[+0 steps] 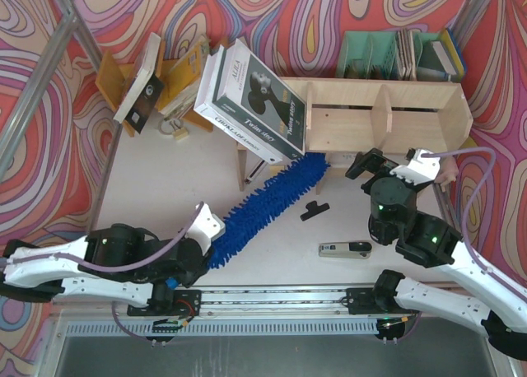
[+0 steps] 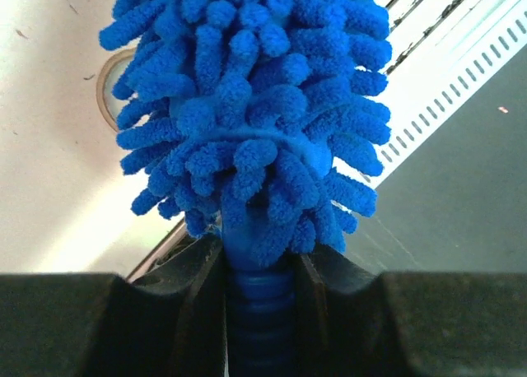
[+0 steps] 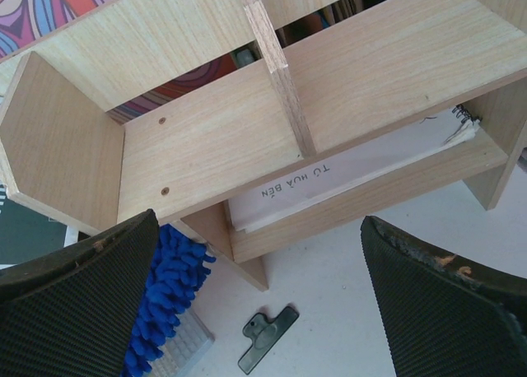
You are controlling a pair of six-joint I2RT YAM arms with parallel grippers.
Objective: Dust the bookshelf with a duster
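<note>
The bookshelf of light plywood stands at the back right, and its dividers and two levels fill the right wrist view. The blue fluffy duster stretches diagonally from my left gripper up to the shelf's lower left front. Its tip shows beside a shelf leg. In the left wrist view the gripper is shut on the duster's ribbed blue handle, with the shaggy head just beyond the fingers. My right gripper hovers open in front of the shelf, holding nothing.
A large white book leans on the shelf's left end. A flat white book lies in the lower level. A black clip and a small grey device lie on the table. The green organizer stands behind and the orange stand back left.
</note>
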